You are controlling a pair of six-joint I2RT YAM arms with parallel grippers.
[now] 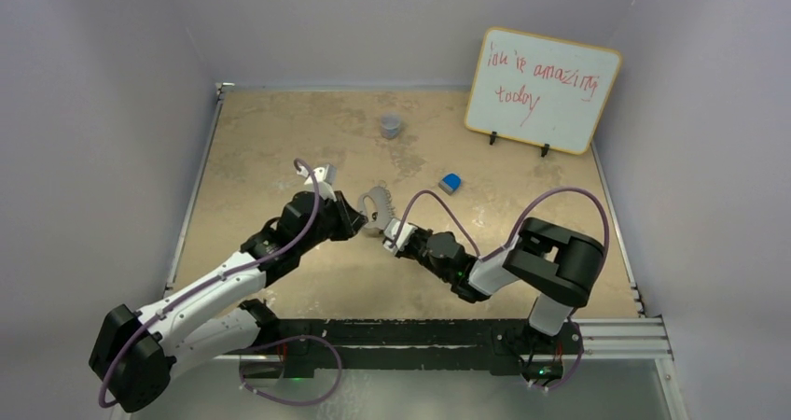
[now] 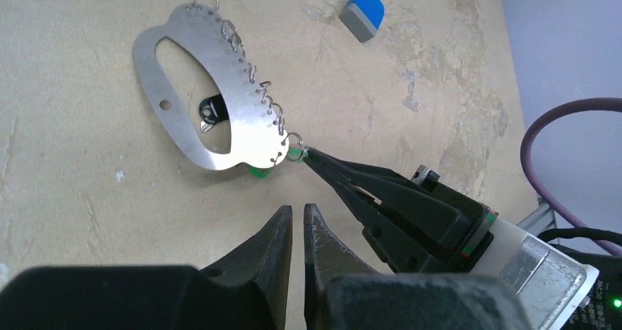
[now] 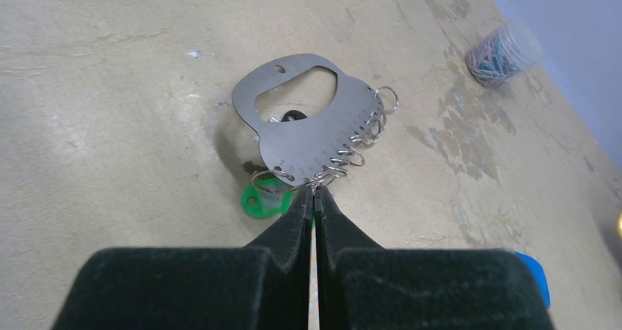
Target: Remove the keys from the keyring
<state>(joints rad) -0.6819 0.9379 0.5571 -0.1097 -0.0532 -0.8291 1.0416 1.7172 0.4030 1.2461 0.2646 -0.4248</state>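
Mid-table, the keyring [image 1: 375,201] lies flat, with split rings [image 3: 357,141] along one edge. The keys [image 3: 260,202]: green head pokes out under its near corner, dark-headed one shows through the cutout. At that corner the right gripper [image 3: 314,192] has its tips pressed together on a ring; can't tell if it's actually pinched. The left gripper [image 2: 297,213] sits just left of the keyring, narrow gap, empty. The blue block [image 1: 451,183] sits apart, to the right.
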